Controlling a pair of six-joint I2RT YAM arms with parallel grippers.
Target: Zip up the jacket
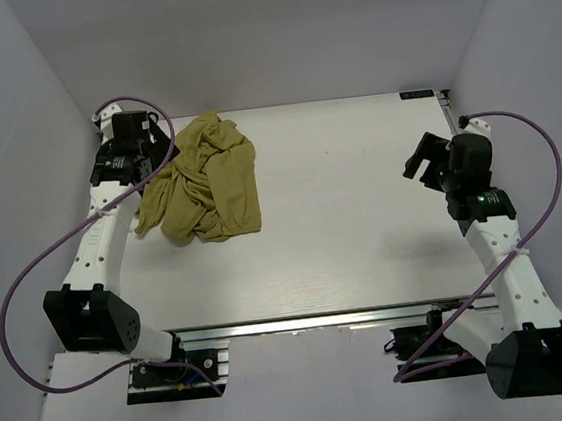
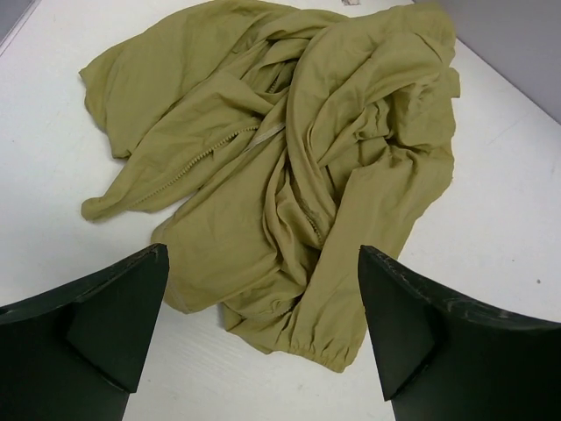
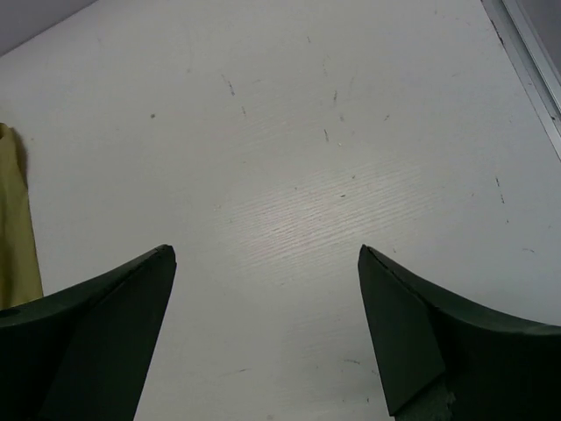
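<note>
Olive-yellow thin-fabric jacket (image 1: 213, 182) lies crumpled in a loose heap at the far left of the white wood-grain worktop (image 1: 366, 252), its longer run going roughly from far to near, with the sleeves and body folded over one another. In the left wrist view a line of zipper teeth (image 2: 206, 153) shows slanting across the upper left of the heap, half buried under a fold, and a gathered elastic cuff (image 2: 320, 351) lies at its lower edge. The cloth looks soft and limp, likely to drag and bunch when pulled. The left tool (image 2: 263, 254) hangs just beside the heap's left edge, looking down onto it, its dark fingers spread and holding nothing. The right tool (image 3: 263, 253) is well apart at the far right over bare worktop, also spread and empty. The left arm is much the nearer, so spreading the jacket flat looks like its job first.
</note>
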